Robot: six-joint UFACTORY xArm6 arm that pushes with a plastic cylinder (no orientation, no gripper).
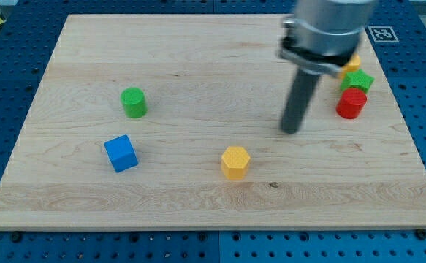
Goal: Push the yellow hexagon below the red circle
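Green cylinder block (134, 101) sitting toward wooden board's (198, 66) left edge, blue cube (120, 153) just below. Yellow hexagon block (235, 161) lying mid-board near bottom edge. My tip (291, 130) hovering up-right of it, apart; no claw here. Red circle block (351, 103) sitting by right edge, green star block (358, 81) touching above, another yellow block (352, 63) half hidden.

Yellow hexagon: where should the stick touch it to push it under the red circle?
No fingers here, so push: set my tip against the yellow hexagon on its flat side facing the view's left, then shove toward the view's right, below the red circle.
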